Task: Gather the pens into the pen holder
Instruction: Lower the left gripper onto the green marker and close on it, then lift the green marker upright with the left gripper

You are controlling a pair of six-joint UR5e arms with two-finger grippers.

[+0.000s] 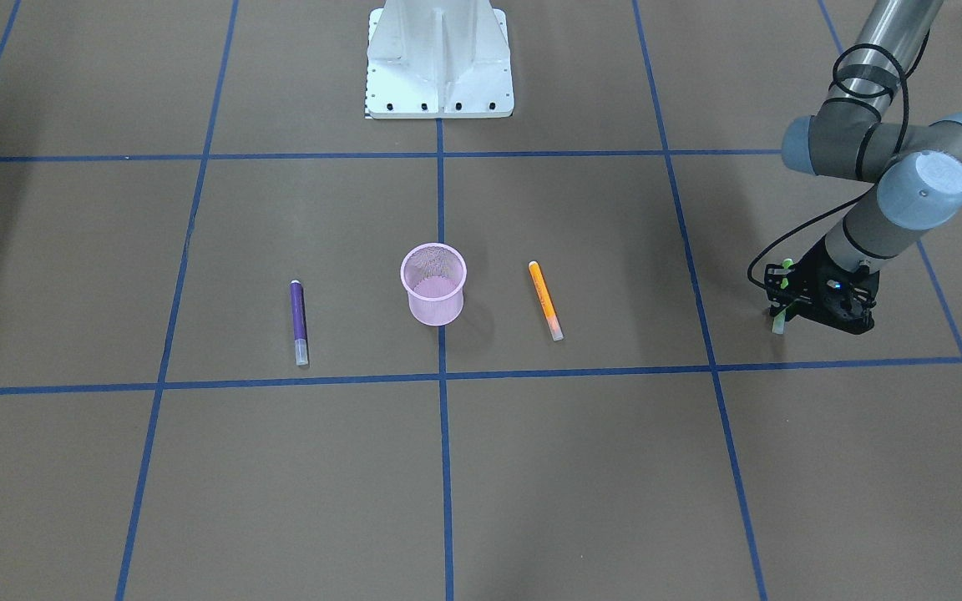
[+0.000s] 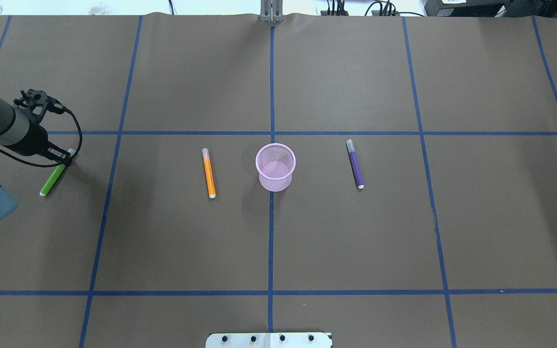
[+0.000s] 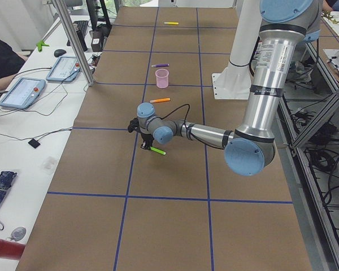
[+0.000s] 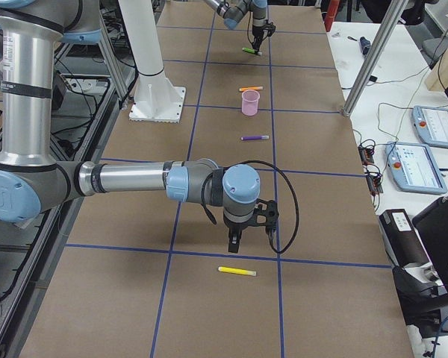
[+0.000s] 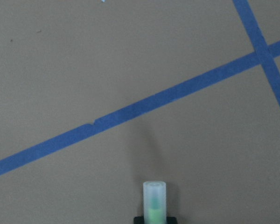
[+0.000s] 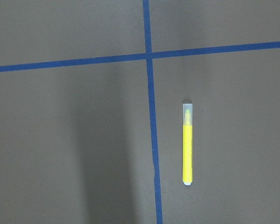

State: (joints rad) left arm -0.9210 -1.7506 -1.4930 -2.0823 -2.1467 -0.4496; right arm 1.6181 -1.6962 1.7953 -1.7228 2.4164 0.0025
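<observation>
- Left end effector point(image 2: 65, 158): we record it pinching the green pen point(image 2: 52, 180).
- Right end effector point(image 4: 234, 242): empty, whether open or closed we cannot tell; yellow pen point(image 6: 187, 144) on tabletop point(image 6: 60, 140) close by it.

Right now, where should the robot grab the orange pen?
Probably at mid-barrel, from straight above, jaws across the thin width: the orange pen lies flat on the table, clear of the pink cup, so only its top and sides are reachable.
</observation>
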